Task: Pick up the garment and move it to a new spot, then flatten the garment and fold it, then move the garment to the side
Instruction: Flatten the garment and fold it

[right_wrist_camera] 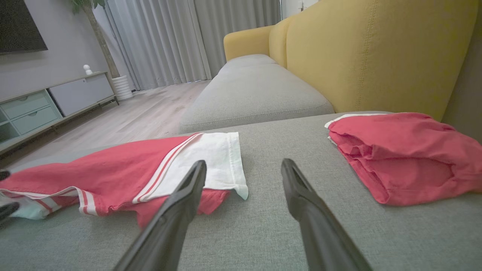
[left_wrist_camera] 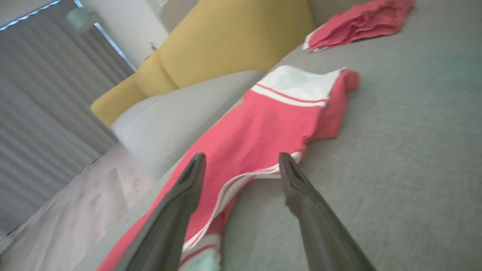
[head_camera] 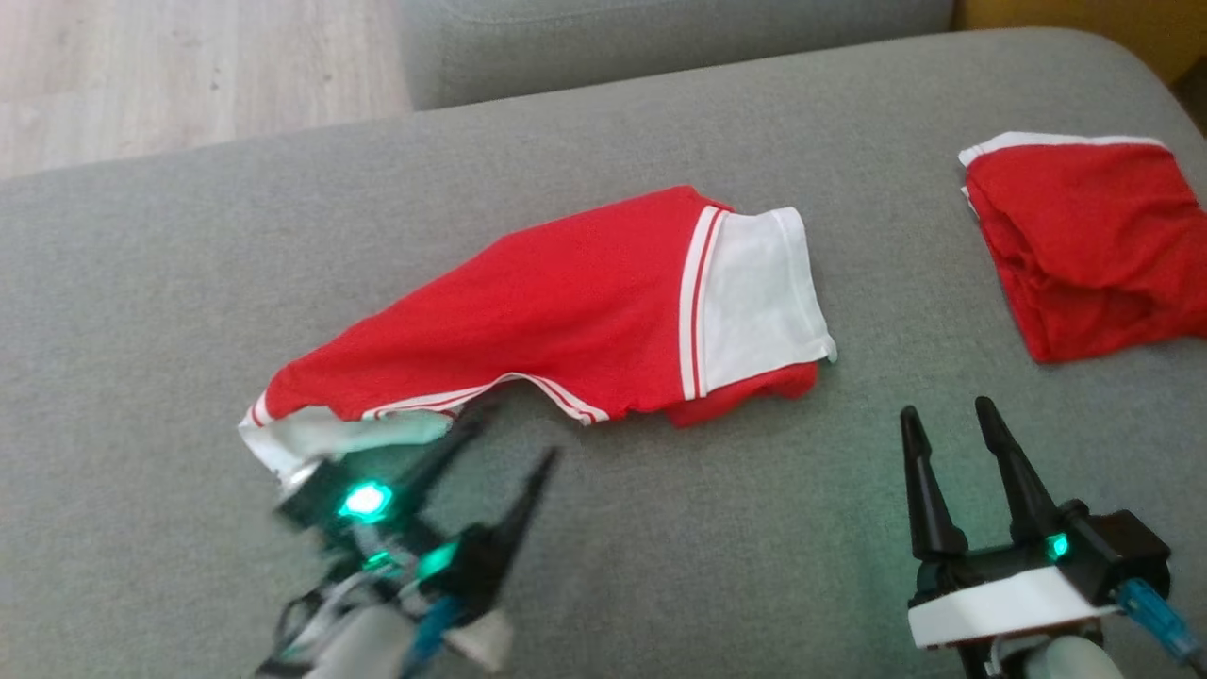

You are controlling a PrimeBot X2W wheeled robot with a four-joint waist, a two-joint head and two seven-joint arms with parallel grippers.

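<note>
1. The red garment, white-trimmed, lies spread mid-cushion on the grey sofa.
2. The left gripper stands wide open at its near hem, holding nothing. The left wrist view shows the striped hem between its 2 fingers.
3. The right gripper gapes empty, apart from the garment.
4. Another red cloth lies far right; the right wrist view shows a yellow backrest behind it.

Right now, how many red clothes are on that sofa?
2. One red-and-white garment lies mid-cushion, by the left gripper; a second red garment sits at the cushion's far right.
</note>
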